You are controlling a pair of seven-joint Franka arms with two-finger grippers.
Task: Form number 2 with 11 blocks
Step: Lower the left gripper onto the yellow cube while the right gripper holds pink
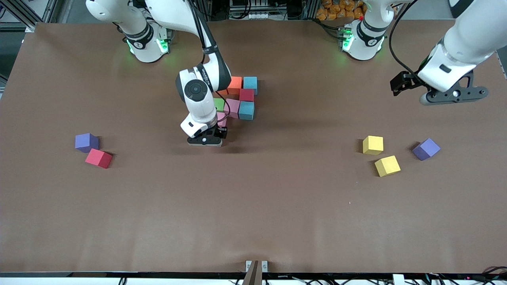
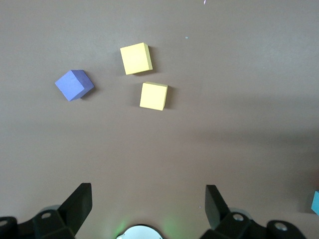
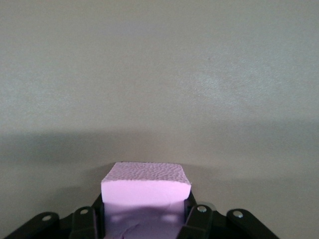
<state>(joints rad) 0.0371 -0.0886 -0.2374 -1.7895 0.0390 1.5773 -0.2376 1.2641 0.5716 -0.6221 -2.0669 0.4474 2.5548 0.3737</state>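
The right gripper (image 3: pixel 144 219) has its jaws clamped on a pink block (image 3: pixel 145 191) low beside the part-built number 2 (image 1: pixel 239 97), while the left gripper (image 2: pixel 148 209) moves with jaws spread wide above the loose yellow blocks (image 2: pixel 136 58).

A wide desk (image 1: pixel 253 206) covered in plain matte brown sheeting fills the room's view under even overhead light, with metal framing (image 1: pixel 23 12), black cables (image 1: pixel 253 14) and a heap of small orange things (image 1: pixel 338 10) along its top edge.
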